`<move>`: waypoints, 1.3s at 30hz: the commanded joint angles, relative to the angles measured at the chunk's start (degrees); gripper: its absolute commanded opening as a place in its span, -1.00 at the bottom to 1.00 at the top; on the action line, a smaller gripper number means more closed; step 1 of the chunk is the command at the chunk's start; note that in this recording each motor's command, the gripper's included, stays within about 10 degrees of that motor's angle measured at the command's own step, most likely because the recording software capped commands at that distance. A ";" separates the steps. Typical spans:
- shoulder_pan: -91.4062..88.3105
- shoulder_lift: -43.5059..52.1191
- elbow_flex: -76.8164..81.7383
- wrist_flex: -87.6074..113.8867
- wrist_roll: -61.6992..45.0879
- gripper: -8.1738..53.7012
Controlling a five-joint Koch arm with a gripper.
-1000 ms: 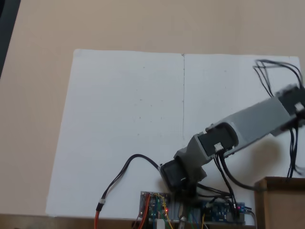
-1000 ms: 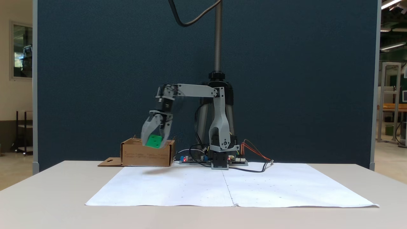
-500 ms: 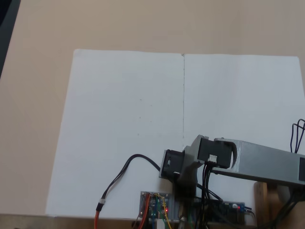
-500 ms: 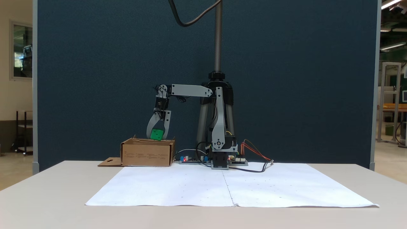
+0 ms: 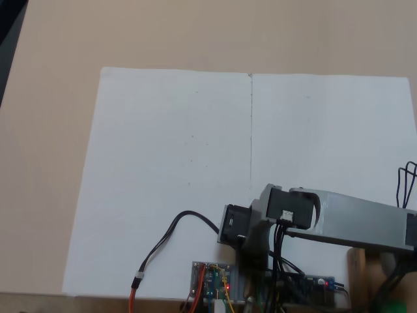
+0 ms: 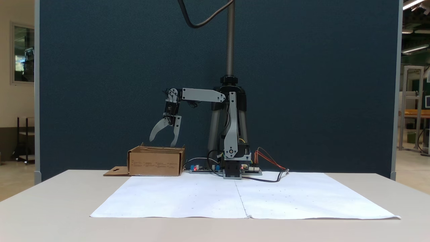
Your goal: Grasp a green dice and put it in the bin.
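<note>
Half a second ago the dice sat between the jaws; now they stand spread and bare, and a blurred green patch, likely the dice [image 5: 393, 306], shows at the bottom edge of a fixed view beside the bin [image 5: 356, 274] wall. From the front it is out of sight behind the bin [image 6: 155, 163], so I judge it has dropped in.

With the drop apparently made, the job looks all but done; the arm should lift straight up before swinging, so neither tip catches the cardboard rim.

Above the bin hangs the gripper [image 6: 162, 141], wide open, holding nothing and touching nothing. White paper [image 6: 242, 198] covers the desk [image 6: 50, 208].
</note>
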 commanded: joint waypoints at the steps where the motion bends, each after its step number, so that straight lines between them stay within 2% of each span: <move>1: -2.90 5.98 -3.08 3.69 2.90 0.59; 7: -23.89 10.99 -3.16 4.22 10.72 0.59; 15: -55.46 10.28 -1.58 1.58 14.59 0.61; 22: -66.01 14.33 19.34 -18.53 13.89 0.64; 31: -77.78 22.68 56.25 -41.29 10.37 0.64; 39: -88.51 28.92 69.70 -59.92 10.63 0.64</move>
